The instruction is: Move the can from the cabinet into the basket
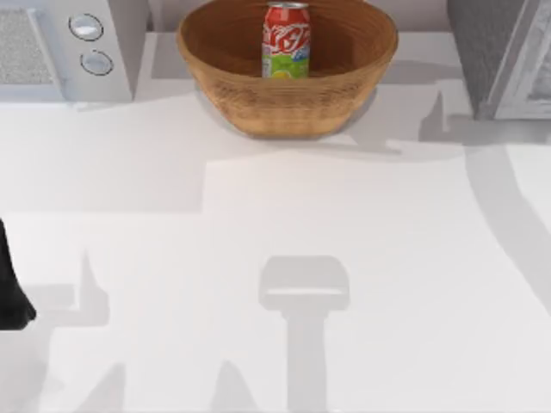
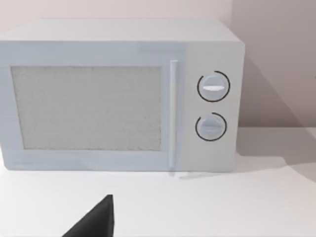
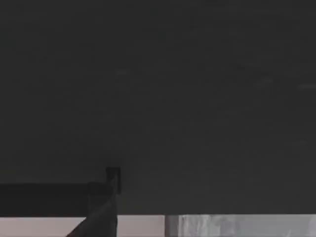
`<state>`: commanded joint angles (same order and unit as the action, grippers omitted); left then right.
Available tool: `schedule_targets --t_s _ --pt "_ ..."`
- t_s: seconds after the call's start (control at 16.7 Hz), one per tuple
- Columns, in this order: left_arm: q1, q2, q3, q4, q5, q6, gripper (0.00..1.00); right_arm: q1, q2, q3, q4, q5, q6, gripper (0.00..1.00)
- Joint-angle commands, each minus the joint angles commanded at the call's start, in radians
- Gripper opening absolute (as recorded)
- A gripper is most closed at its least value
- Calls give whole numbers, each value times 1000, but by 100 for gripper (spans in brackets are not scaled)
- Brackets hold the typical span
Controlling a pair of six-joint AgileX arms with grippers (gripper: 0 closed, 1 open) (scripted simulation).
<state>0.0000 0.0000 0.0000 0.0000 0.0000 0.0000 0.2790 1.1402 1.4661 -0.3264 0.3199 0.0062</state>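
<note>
- Soda can (image 1: 286, 40) stands upright inside the wicker basket (image 1: 284, 107), far from both my arms.
- Finger states: cannot tell for either gripper.

White microwave (image 2: 121, 96), 2 round knobs, on white table (image 1: 275, 258), far left.

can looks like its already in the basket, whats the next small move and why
Probably drawing the right arm back and keeping the left parked: the can stands upright inside the basket, away from the cabinet, with no gripper on it. The left arm sits at the table's left edge.
</note>
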Motion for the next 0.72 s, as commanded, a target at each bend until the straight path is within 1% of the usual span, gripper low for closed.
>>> schedule_targets --t_s 0.72 --pt "0 0 0 0 0 0 100 -207 -845 -1113 240 -236 -3 100"
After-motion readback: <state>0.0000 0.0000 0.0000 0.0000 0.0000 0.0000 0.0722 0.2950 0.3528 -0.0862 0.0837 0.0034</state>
